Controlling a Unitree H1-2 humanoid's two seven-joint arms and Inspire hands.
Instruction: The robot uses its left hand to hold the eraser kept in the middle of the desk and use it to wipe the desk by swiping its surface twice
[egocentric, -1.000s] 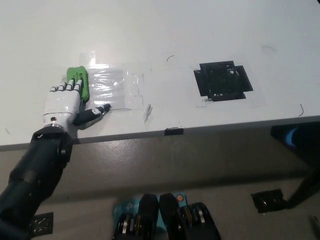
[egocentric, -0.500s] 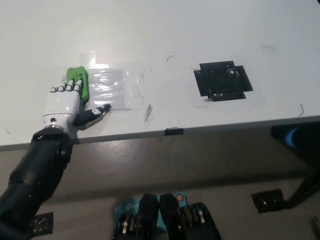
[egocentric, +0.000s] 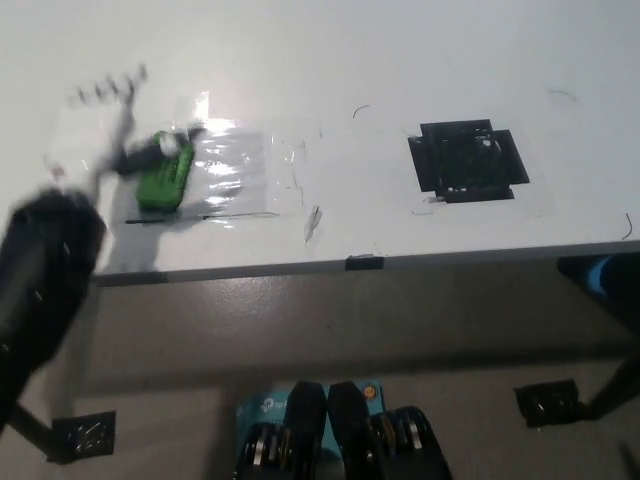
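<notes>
Left hand blurred, fingers spread apart; eraser lies on desk, partly hidden by thumb; earlier, fingers rested atop it.

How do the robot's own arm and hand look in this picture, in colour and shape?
Only the left arm shows. The left hand is white and heavily blurred, with slim pale fingers that bear small dark marks along them, and one darker finger partly covering the green eraser. Behind it comes a thick, rounded black forearm, also blurred. No cables or other markings can be made out. The black right arm is not in view.
</notes>
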